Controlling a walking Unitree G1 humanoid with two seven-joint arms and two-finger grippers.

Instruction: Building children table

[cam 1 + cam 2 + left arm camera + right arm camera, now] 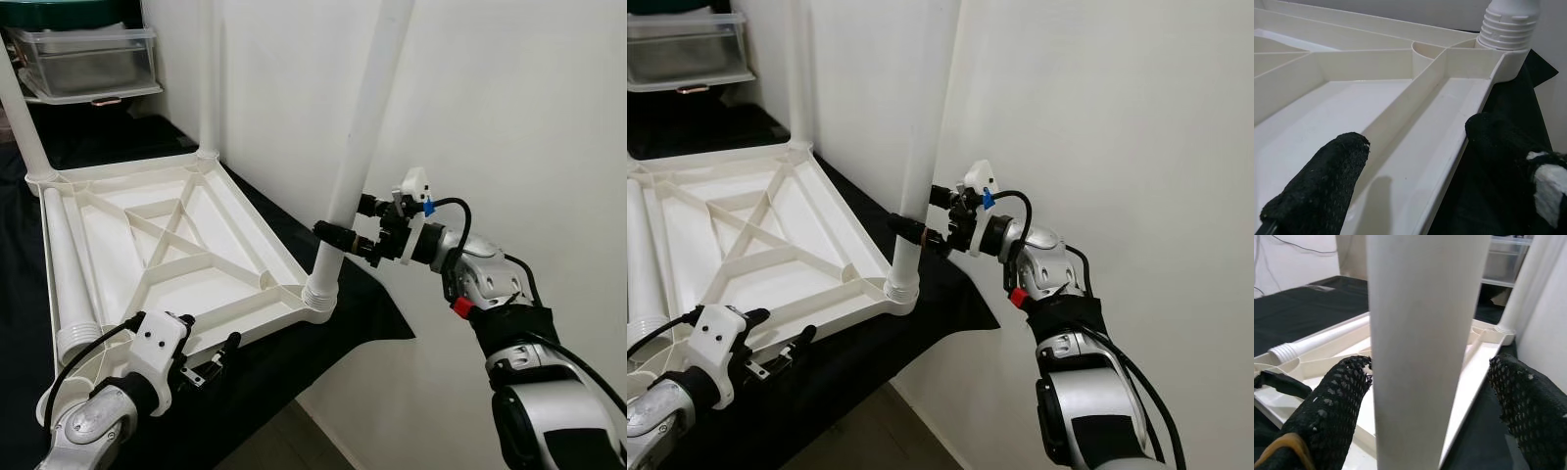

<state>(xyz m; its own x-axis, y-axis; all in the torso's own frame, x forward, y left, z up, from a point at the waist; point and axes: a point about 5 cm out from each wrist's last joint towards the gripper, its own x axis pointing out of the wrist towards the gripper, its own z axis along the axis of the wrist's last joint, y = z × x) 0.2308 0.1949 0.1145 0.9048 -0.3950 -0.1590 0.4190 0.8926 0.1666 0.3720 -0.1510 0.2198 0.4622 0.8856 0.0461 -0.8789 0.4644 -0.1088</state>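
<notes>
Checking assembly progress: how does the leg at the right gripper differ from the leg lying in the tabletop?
The leg at the right gripper stands upright, its threaded end seated in a corner socket; the loose leg lies flat along the upturned tabletop, its threaded end free. The right gripper straddles the standing one with fingers apart; nothing holds the loose one. Both are white ribbed-end tubes.

- right gripper (345,238) sits mid-frame, arm reaching in from lower right, fingers spread wide
- left gripper (217,358) hangs lower left, fingers apart too

no readable text, no labels, no brands, no numbers, no signs
</notes>
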